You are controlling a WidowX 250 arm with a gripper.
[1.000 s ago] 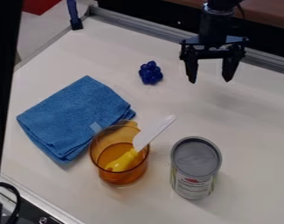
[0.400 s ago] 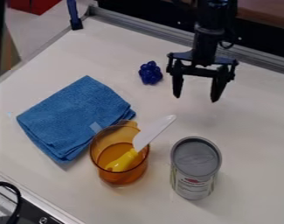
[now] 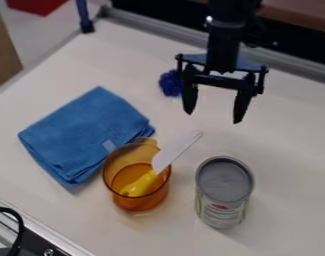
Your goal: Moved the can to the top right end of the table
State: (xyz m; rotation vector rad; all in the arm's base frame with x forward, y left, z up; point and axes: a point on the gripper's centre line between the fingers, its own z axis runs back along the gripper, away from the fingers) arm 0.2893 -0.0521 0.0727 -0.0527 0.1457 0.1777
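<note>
Claw point(image 3: 214, 117): we see its two fingers spread wide with nothing between them, hanging above the table point(image 3: 288, 127) on the far side of the can.
Can point(image 3: 221, 200): it stands upright in the near part of the table, beside the cup and not touching it. By our reading it has yet to be picked up or carried to the top right end.
Can's lid point(image 3: 224, 180): the can looks broad for the claw, so if we come down off centre, a fingertip could land on the lid or rim and tip it over.
Can's side: if we close too high or unevenly, the smooth round wall could slip out or swing as we lift.
White blade point(image 3: 175, 152): it leans out of the cup towards the gap between claw and can; a low approach from the cup's side could knock it and drag the cup along.
Orange cup point(image 3: 143, 202): it holds the yellow handle point(image 3: 139, 185) and crowds one side of the can, leaving us little finger room there.
Blue cluster point(image 3: 169, 84): partly behind a finger, away from our likely carrying line.
Blue cloth point(image 3: 84, 132): folded flat beyond the cup, hardly in our way.
Metal rail point(image 3: 288, 62): along the far edge; carrying too far could bump the can against it.
</note>
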